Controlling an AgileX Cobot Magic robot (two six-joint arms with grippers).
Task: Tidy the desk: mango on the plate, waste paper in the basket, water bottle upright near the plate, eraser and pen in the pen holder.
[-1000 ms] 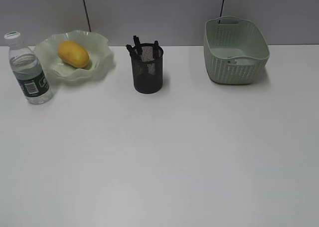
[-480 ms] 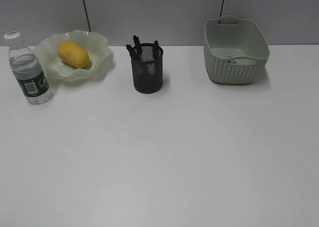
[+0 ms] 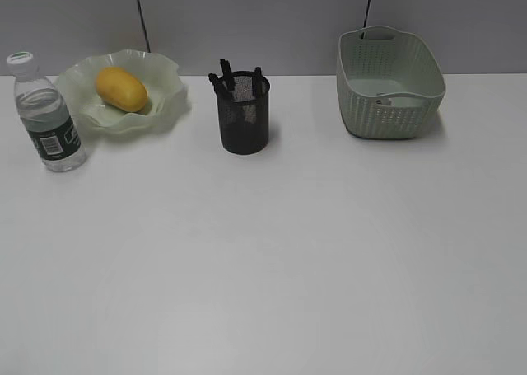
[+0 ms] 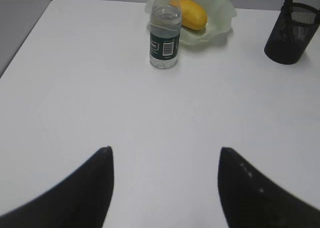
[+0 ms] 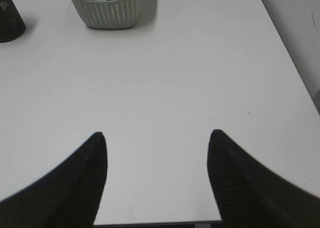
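Desk (image 3: 263, 251): plain white top; all items stand along the far edge.
Mango (image 3: 121, 89): lies in the plate.
Plate (image 3: 169, 86): far left corner, just right of the bottle.
Bottle (image 3: 46, 115): upright, cap on, just beside the plate's left rim.
Pen holder (image 3: 243, 115): far edge, left of centre; dark pen tops stick out above its rim.
Basket (image 3: 387, 82): far edge, right of centre; a pale scrap shows inside, too unclear to identify.
Left gripper (image 4: 165, 153): fingers apart, holding nothing, above the near left part of the desk.
Right gripper (image 5: 156, 137): fingers apart, holding nothing, above the near right edge.
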